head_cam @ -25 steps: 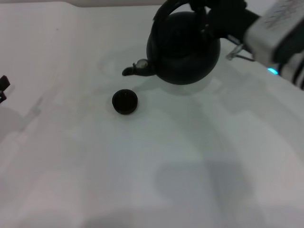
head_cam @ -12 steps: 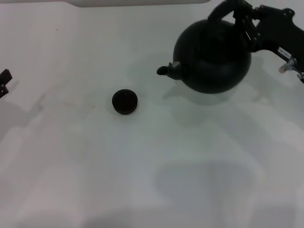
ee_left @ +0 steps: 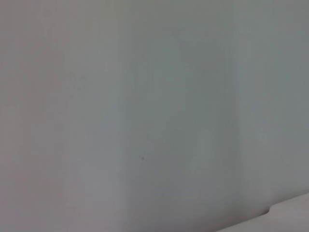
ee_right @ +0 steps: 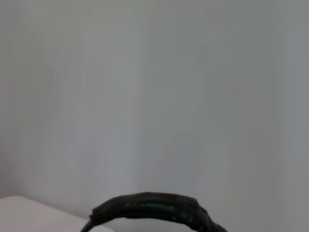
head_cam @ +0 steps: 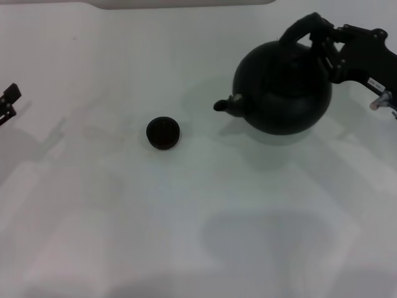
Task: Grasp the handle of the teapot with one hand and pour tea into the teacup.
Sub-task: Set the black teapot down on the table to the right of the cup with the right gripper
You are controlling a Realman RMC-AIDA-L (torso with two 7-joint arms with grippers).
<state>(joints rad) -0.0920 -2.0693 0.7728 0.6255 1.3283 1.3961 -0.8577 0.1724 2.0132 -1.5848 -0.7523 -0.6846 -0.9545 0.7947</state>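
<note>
The round black teapot is upright at the right of the white table, its spout pointing left toward the teacup. My right gripper comes in from the right edge and is shut on the arched black handle at its top. The handle also shows in the right wrist view. The tiny black teacup stands alone left of the spout, well apart from it. My left gripper is parked at the far left edge.
The white table stretches around both things. A white raised edge runs along the far side. The left wrist view shows mostly a plain pale backdrop, with a bit of the table at the bottom right corner.
The teapot has moved right, away from the teacup, and come back upright, settling a little lower. The right gripper moved with it. The teacup has not moved.
</note>
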